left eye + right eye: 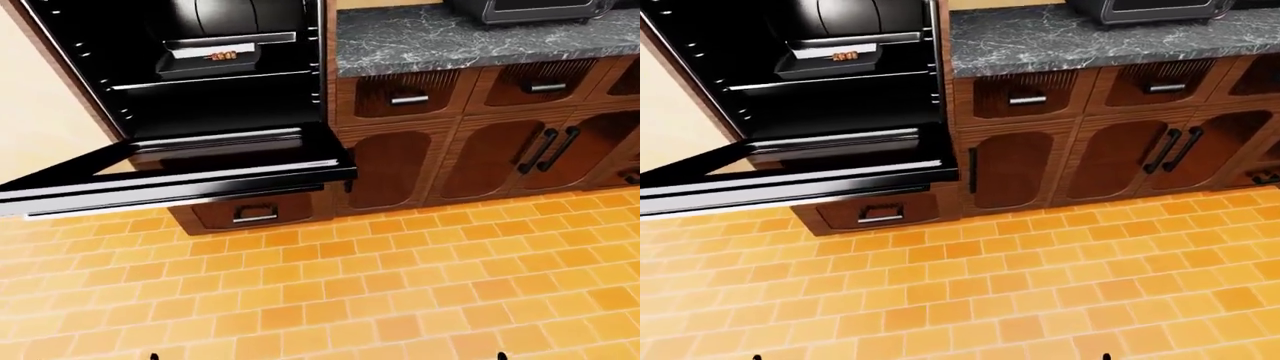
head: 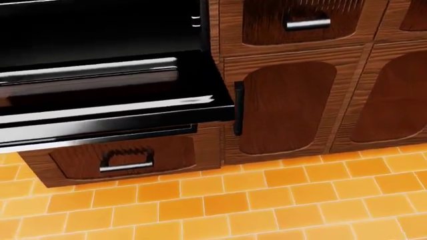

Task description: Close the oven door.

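Note:
The black oven [image 1: 200, 67] stands open at the upper left of the left-eye view. Its glossy black door [image 1: 190, 169] hangs down flat, level with the floor, with a silver edge along its near rim. The door also fills the upper left of the head view [image 2: 106, 90]. Inside, a dark tray [image 1: 205, 60] with food sits on a rack. The dark tips of both my hands show at the bottom edge of both eye views.
A wooden drawer with a metal handle [image 1: 255, 216] sits under the door. Brown cabinets [image 1: 480, 150] with dark handles run to the right under a grey marble counter [image 1: 460, 34] that bears a dark appliance [image 1: 530, 9]. Orange tiled floor [image 1: 330, 292] fills the bottom.

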Tool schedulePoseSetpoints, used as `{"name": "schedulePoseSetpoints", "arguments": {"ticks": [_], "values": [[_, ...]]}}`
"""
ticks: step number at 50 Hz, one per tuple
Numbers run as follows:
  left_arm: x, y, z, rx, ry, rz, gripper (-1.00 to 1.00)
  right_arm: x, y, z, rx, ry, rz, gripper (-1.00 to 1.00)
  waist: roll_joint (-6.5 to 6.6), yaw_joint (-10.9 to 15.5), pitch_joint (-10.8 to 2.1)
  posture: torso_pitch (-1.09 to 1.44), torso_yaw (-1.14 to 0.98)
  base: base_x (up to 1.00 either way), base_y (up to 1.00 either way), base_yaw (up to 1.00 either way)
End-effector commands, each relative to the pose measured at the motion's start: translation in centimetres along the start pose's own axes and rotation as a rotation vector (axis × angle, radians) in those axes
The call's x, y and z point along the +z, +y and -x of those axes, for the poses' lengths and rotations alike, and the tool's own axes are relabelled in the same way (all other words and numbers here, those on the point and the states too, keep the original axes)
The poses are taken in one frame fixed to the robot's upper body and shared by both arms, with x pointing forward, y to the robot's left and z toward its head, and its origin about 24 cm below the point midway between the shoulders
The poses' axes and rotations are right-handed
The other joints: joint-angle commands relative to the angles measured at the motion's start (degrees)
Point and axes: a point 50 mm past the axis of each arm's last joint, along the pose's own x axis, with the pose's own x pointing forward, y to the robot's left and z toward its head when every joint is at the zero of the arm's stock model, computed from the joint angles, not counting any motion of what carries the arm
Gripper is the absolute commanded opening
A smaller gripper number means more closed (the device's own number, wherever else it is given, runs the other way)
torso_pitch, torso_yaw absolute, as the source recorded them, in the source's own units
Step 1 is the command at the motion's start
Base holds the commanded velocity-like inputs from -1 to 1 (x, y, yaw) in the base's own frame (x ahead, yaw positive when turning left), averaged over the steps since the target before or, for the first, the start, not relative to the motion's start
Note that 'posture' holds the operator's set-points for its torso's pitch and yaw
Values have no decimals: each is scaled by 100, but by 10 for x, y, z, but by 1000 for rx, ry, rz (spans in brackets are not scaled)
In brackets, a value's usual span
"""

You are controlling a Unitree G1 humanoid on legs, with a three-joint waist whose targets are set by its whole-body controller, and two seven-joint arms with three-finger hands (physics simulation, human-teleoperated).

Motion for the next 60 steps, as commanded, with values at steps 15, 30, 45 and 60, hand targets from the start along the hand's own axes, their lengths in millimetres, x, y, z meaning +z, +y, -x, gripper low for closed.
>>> {"name": "schedulePoseSetpoints", "arguments": {"ticks": [15,30,45,60], "values": [[7,3,-2,17,-49,25,100,6,-9,-2,-25,-38,5,100,-988,-69,-72,0,0,0,33,0],[7,3,-2,18,-51,20,100,6,-9,-2,-25,-36,3,100,7,6,-47,0,0,0,33,0],[7,3,-2,18,-51,18,100,5,-9,-1,-22,-35,0,100,-693,-120,-3,0,0,0,33,0],[8,4,-2,19,-51,21,100,7,-9,-3,-20,-32,-1,100,-29,23,-7,0,0,0,33,0]]}}
